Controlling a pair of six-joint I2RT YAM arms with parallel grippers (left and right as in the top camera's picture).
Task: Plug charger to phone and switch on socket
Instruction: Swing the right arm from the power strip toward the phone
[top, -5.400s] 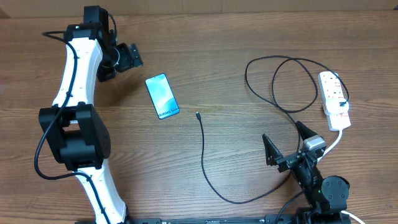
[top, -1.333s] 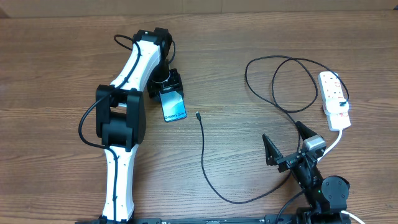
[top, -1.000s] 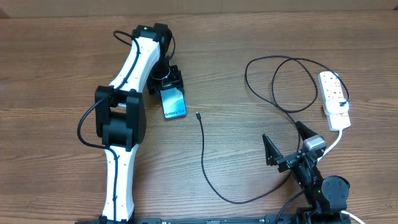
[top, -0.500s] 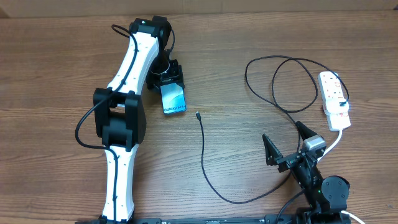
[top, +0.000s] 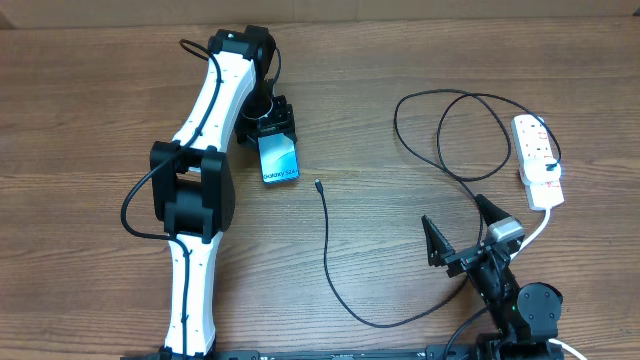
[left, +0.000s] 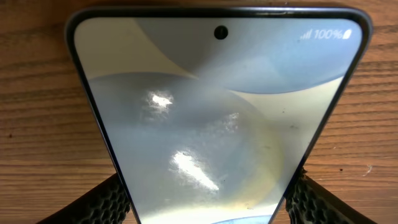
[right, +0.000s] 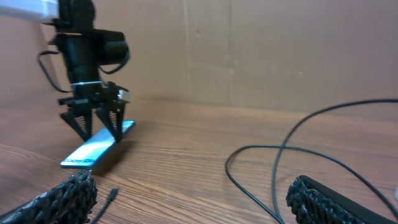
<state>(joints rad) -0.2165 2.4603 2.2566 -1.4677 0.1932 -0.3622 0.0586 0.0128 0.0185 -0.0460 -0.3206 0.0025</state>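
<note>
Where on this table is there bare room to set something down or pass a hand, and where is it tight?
Bare wood: left of the left arm; the near-centre stretch between that arm and the charger; the far strip between the phone and the charger's loops. Crowded: the right side, where loops, socket and right gripper bunch together.

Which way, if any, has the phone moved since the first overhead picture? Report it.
Yes. The phone has slid right, toward the charger tip, which stayed put.
</note>
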